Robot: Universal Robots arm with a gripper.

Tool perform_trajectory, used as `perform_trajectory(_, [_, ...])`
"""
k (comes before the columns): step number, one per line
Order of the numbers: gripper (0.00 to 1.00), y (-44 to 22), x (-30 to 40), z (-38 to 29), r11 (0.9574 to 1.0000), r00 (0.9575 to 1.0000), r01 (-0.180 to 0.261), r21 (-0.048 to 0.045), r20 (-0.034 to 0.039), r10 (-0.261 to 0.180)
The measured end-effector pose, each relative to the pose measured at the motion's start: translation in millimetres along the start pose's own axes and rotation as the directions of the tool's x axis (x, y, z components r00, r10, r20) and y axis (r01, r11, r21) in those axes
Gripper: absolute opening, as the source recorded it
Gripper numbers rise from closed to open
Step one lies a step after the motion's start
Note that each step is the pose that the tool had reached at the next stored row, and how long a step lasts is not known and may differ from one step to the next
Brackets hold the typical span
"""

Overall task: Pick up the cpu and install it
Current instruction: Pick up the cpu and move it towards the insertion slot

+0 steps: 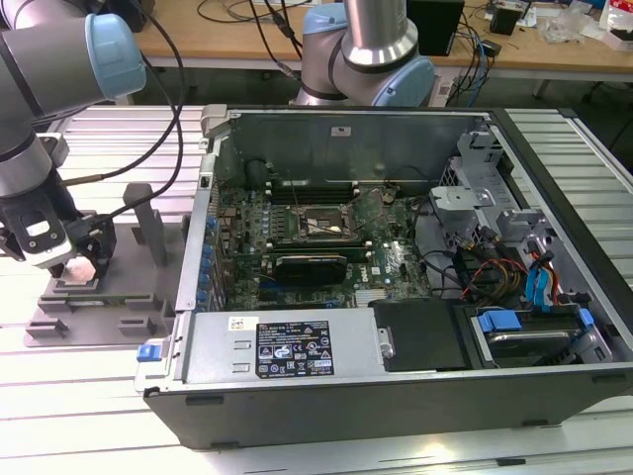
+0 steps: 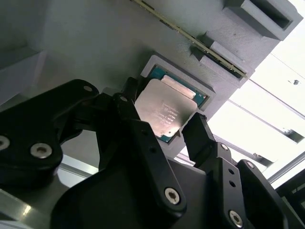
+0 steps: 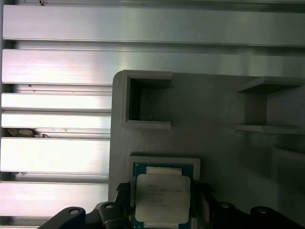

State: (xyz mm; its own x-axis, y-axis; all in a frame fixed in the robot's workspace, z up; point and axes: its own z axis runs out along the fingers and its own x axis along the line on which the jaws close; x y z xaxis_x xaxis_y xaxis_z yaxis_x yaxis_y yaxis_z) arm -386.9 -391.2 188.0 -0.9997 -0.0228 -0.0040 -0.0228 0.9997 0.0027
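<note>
In the exterior view the arm reaches down at about eight o'clock, with its gripper low over the grey tray. The tray lies at nine o'clock from the open computer case. What sits between the fingers is only a pale patch from here. The socket on the board inside the case is dark, and I can't make out how its frame stands.

In the second wrist view the cpu shows its silver top at the tray's square recess. The black fingers stand beside two opposite edges, not yet pinching it. Whether the chip is seated in the recess or just clear of it I cannot tell. The chip's edge on one side is hidden behind the gripper's own linkage.

In the first wrist view the chip lies square between the fingers over the same recess, and ribbed metal table runs beyond the tray. The gripper body cuts off the chip's nearest edge, and its underside is nowhere to be seen.

To my eye the pick wants even pressure on both edges and the chip kept dead level. A tilted corner could catch on the recess rim, and a loose hold could let it slip.
</note>
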Motion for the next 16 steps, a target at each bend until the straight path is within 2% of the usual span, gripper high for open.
perform_trajectory(2, [0.64, 0.0, 0.0, 0.0, 1.0000, 1.0000, 0.000, 0.0000, 0.0000, 0.000])
perform_trajectory(3, [0.56, 0.0, 0.1, 0.0, 1.0000, 1.0000, 0.000, 0.0000, 0.0000, 0.000])
perform_trajectory(16, [0.55, 0.0, 0.3, -1.2, 0.9999, 0.9999, -0.015, 0.0000, 0.0001, 0.015])
